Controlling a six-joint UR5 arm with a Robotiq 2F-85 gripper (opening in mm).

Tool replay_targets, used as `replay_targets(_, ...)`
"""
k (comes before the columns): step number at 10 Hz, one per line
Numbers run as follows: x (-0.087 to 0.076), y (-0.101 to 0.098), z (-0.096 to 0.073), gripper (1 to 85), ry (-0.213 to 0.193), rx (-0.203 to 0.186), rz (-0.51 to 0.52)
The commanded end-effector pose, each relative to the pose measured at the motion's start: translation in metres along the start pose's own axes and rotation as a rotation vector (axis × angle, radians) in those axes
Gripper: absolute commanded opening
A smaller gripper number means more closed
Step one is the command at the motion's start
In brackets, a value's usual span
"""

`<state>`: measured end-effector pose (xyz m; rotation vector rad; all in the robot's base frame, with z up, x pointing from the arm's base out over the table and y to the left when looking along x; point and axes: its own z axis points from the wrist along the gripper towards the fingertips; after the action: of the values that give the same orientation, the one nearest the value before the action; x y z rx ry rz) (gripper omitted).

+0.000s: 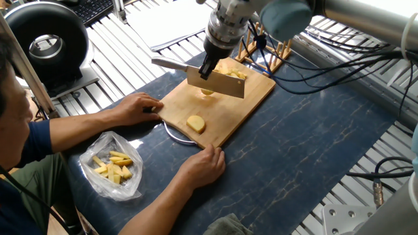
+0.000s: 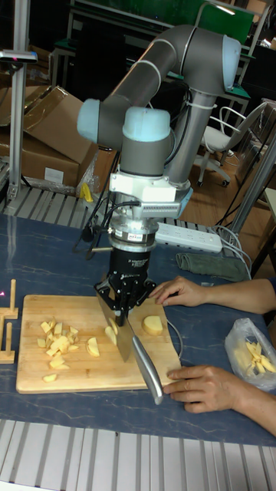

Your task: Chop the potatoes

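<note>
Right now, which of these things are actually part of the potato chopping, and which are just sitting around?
Part of the job:
- gripper, shut on the knife
- potatoes, chopped pile and whole pieces
- cutting board, steadied by the person's hands

Just lying about:
- plastic bag of yellow pieces
- wooden rack
- power strip

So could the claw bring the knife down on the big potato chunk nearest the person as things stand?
Probably yes: the potato chunk lies bare on the cutting board, nothing over it. The person's hands hold the board's edges, close by but apart from it. The claw holds the knife raised.
</note>
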<state>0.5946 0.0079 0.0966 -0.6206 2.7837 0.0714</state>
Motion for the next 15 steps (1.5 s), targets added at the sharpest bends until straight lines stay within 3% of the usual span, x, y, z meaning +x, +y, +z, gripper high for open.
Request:
replay_targets(1,-0.003,0.006,-0.009,1.0,0.014,-0.016,0.024)
replay_targets(15,-0.019,0.004,-0.008,1.0,0.009,-0.019,0.036)
